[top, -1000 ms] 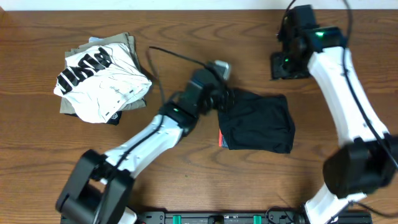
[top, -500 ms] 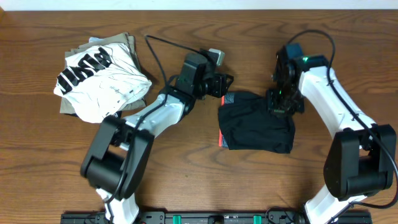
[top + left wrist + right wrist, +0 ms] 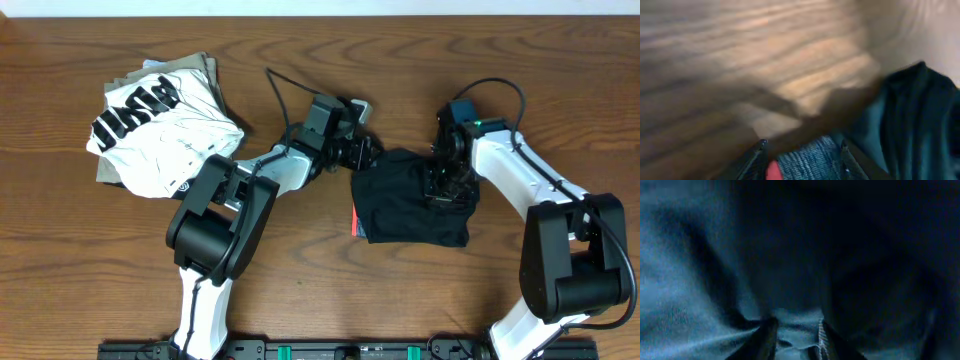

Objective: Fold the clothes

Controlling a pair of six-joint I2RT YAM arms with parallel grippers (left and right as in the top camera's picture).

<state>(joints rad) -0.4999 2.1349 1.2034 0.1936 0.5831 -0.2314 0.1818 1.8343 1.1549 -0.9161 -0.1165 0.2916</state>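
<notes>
The black pants (image 3: 410, 212) lie folded in a square at the table's middle, with a coral-red edge showing at their left side. My left gripper (image 3: 365, 155) is at their top left corner. In the left wrist view its jaws (image 3: 801, 156) are part open around the grey heathered waistband (image 3: 810, 159) with its coral edge. My right gripper (image 3: 440, 185) presses down on the top right part of the pants. In the right wrist view its fingers (image 3: 796, 330) are part open around a ridge of the dark fabric (image 3: 790, 255).
A white shirt with black lettering (image 3: 165, 125) lies on a khaki folded garment (image 3: 205, 70) at the far left. A black cable (image 3: 290, 95) loops over the table behind the left arm. Bare wood lies in front of the pants.
My right arm came down from the back of the table onto the pants. My left gripper came down to the pants' top left corner, which now bunches up.
</notes>
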